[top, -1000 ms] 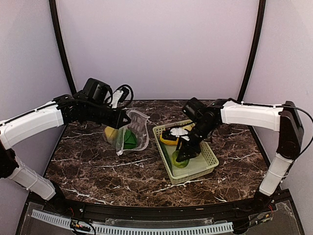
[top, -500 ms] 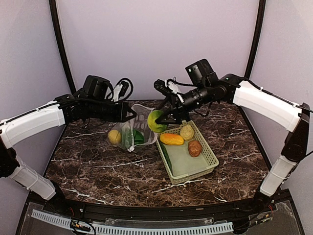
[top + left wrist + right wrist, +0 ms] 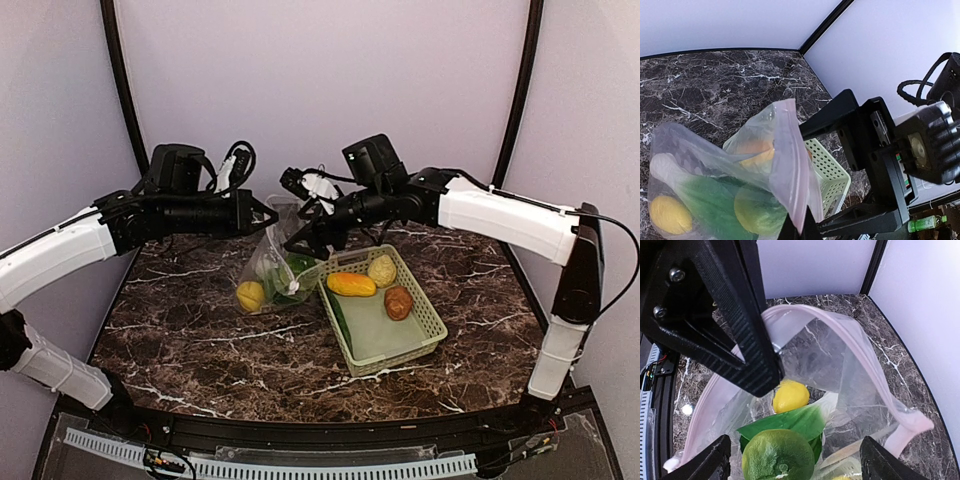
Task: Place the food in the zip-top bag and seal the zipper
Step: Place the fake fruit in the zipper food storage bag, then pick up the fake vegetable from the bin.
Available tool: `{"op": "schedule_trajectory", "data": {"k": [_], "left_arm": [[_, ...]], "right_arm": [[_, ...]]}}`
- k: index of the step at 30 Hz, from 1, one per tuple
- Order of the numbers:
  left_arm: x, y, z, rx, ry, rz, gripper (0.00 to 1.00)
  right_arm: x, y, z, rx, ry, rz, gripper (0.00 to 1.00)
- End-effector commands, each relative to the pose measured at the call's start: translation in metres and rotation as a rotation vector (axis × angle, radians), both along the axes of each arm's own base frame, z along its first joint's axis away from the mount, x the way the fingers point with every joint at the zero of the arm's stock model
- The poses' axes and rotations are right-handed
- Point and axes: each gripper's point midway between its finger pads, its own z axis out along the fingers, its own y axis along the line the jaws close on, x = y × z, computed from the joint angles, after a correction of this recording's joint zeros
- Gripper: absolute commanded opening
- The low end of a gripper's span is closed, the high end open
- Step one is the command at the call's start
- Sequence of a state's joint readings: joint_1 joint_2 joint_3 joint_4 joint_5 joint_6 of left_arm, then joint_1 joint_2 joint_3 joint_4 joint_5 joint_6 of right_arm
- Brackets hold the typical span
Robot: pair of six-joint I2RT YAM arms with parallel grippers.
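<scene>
Sagging clear zip-top bag (image 3: 276, 250), round yellow lemon (image 3: 250, 295)

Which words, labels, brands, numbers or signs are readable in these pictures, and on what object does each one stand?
No text can be read anywhere.
On the green bottle beyond the table, left wrist view: a pale label, too blurred to read.
On the black housing of the right arm, same view: small red and green marks, too small to read.
On the zip-top bag and the basket: no print visible.
</scene>
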State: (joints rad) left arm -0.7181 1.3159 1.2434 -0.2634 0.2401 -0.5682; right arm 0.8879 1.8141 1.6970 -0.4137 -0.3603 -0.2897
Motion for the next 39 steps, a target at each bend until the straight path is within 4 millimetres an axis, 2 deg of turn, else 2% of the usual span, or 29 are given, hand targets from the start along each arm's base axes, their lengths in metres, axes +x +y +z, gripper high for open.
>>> {"op": "schedule_trajectory", "data": {"k": [1, 3, 6, 12, 14, 15, 16, 17, 18, 19, 20, 21, 22, 23, 25, 27, 29, 30, 35, 37, 39], "left_arm": [[-0.002, 0.008, 0.024, -0.022, -0.07, 0.021, 0.01], [0.001, 0.013, 0.019, 0.008, -0.081, 0.048, 0.01], [0.005, 0.018, 0.013, 0.048, -0.096, 0.071, 0.01], [0.013, 0.039, 0.004, 0.138, -0.126, 0.165, 0.01], [0.016, 0.058, 0.013, 0.15, -0.174, 0.251, 0.01], [0.018, 0.078, 0.019, 0.166, -0.214, 0.338, 0.01], [0.018, 0.091, 0.012, 0.18, -0.224, 0.393, 0.01], [0.019, 0.12, 0.021, 0.165, -0.253, 0.529, 0.01], [0.022, 0.128, 0.006, 0.15, -0.259, 0.574, 0.01], [0.022, 0.128, 0.005, 0.108, -0.257, 0.563, 0.01], [0.02, 0.115, 0.005, 0.08, -0.242, 0.496, 0.01], [0.026, 0.105, -0.008, 0.125, -0.206, 0.454, 0.01], [0.022, 0.095, 0.003, 0.143, -0.177, 0.391, 0.01], [0.026, 0.089, -0.005, 0.195, -0.147, 0.369, 0.01], [0.027, 0.093, 0.006, 0.199, -0.142, 0.386, 0.01], [0.026, 0.096, 0.02, 0.116, -0.201, 0.416, 0.01], [0.023, 0.107, 0.014, 0.085, -0.214, 0.464, 0.01], [0.022, 0.112, 0.017, 0.08, -0.226, 0.485, 0.01], [0.018, 0.117, 0.016, 0.118, -0.225, 0.485, 0.01], [0.017, 0.121, 0.014, 0.129, -0.224, 0.492, 0.01], [0.016, 0.123, 0.013, 0.131, -0.224, 0.498, 0.01]], "right_arm": [[-0.016, -0.015, 0.054, 0.097, -0.058, 0.013, 0.88], [-0.027, -0.025, 0.058, 0.084, -0.034, 0.028, 0.88], [-0.035, -0.045, 0.043, 0.042, 0.008, 0.018, 0.85], [-0.023, -0.089, -0.03, -0.088, 0.113, -0.084, 0.77], [-0.016, -0.103, -0.054, -0.12, 0.173, -0.138, 0.73], [-0.014, -0.109, -0.066, -0.131, 0.214, -0.157, 0.71], [-0.013, -0.114, -0.077, -0.139, 0.259, -0.172, 0.7], [-0.014, -0.118, -0.088, -0.151, 0.305, -0.176, 0.69], [-0.013, -0.121, -0.098, -0.168, 0.345, -0.182, 0.69], [-0.012, -0.124, -0.107, -0.186, 0.38, -0.191, 0.69], [-0.011, -0.126, -0.115, -0.199, 0.41, -0.2, 0.68], [-0.012, -0.128, -0.124, -0.213, 0.444, -0.204, 0.67], [-0.012, -0.128, -0.132, -0.224, 0.477, -0.208, 0.66], [-0.014, -0.127, -0.14, -0.235, 0.513, -0.208, 0.64], [-0.019, -0.123, -0.152, -0.246, 0.581, -0.189, 0.62], [-0.021, -0.119, -0.164, -0.255, 0.638, -0.182, 0.6], [-0.022, -0.114, -0.173, -0.265, 0.686, -0.171, 0.58], [-0.023, -0.112, -0.176, -0.272, 0.706, -0.164, 0.57], [-0.027, -0.103, -0.195, -0.328, 0.743, -0.151, 0.57], [-0.03, -0.099, -0.202, -0.344, 0.751, -0.15, 0.6], [-0.031, -0.096, -0.208, -0.363, 0.753, -0.158, 0.67]]}}
